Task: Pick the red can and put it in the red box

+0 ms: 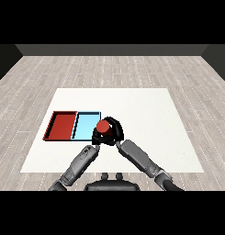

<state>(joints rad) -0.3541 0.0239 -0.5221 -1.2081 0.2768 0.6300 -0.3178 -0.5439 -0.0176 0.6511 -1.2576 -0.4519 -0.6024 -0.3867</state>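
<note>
While the right hand (115, 132) grips it, red can (103, 127) stands upright.

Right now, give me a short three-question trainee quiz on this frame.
1. True or false: the red cylindrical can already lies inside the red rectangular tray.
2. Which tray lies nearer the can: A) the red one, B) the light blue rectangular tray?
3. Fill in: the fingers of the black right hand are curled round the ____.

Key: 1 false, the can is held up just right of the trays; 2 B; 3 can. The black left hand is partly hidden.
</note>
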